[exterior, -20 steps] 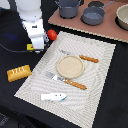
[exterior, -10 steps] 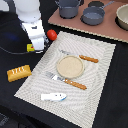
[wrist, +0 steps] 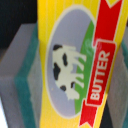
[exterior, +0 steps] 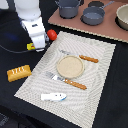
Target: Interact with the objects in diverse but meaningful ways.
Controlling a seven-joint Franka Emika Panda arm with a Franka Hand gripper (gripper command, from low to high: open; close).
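In the wrist view a yellow box (wrist: 70,60) with a cow picture and a red "BUTTER" banner fills the space between my grey fingers (wrist: 20,75). My gripper (exterior: 38,44) is shut on this yellow box (exterior: 31,47) near the mat's far corner on the exterior view's left. A red tomato (exterior: 51,34) lies just beside the gripper. The orange-brown bread loaf (exterior: 18,73) rests off the mat on the dark table. A white-and-blue fish (exterior: 53,96) lies on the mat's near edge.
A tan plate (exterior: 70,66) sits mid-mat with wooden-handled cutlery (exterior: 68,81) on the near side and another piece (exterior: 89,59) beyond it. Grey pots (exterior: 93,15) and a bowl (exterior: 122,16) stand on a brown board at the back.
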